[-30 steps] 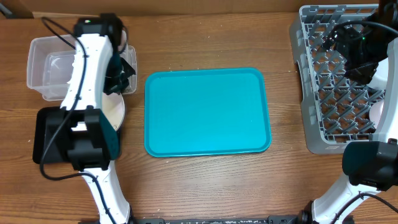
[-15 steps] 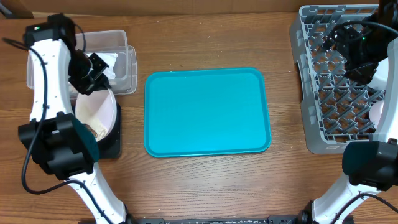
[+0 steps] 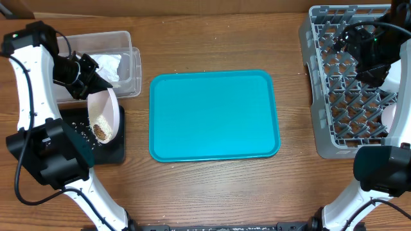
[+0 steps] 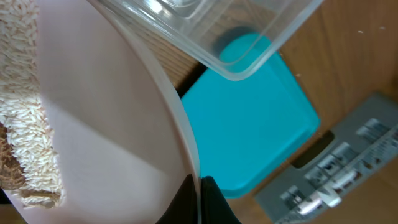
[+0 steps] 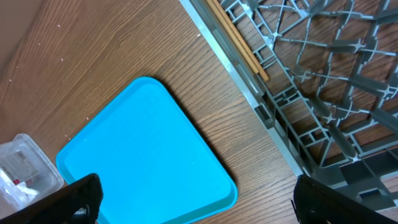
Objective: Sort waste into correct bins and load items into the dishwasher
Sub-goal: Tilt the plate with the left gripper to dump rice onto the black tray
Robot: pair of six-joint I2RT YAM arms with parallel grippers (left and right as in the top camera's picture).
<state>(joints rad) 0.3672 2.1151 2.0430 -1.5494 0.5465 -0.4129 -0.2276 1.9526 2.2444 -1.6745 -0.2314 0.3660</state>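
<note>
My left gripper (image 3: 90, 88) (image 4: 199, 198) is shut on the rim of the round white plate (image 3: 106, 112) (image 4: 106, 124). It holds the plate steeply tilted over the flat black tray (image 3: 114, 149). White rice (image 3: 99, 119) (image 4: 28, 134) and a brown lump (image 3: 100, 133) (image 4: 9, 171) lie at the plate's low edge. The clear tub (image 3: 128, 61) (image 4: 205, 31) holds the crumpled napkin (image 3: 108, 64). My right gripper (image 3: 357, 54) (image 5: 205, 205) is open and empty above the grey dish rack (image 3: 347, 96) (image 5: 323, 87). The chopsticks (image 5: 239, 43) lie in the rack.
The large teal tray (image 3: 214, 115) (image 4: 255, 124) (image 5: 143, 149) lies in the middle of the wooden table. A white round item (image 3: 389, 117) shows at the rack's right side, partly hidden by my right arm. The clear tub's corner (image 5: 25, 168) shows in the right wrist view.
My left arm has swung left and tipped the plate more steeply over the black tray; the rice and lump have slid to its low edge. My right arm has not moved.
</note>
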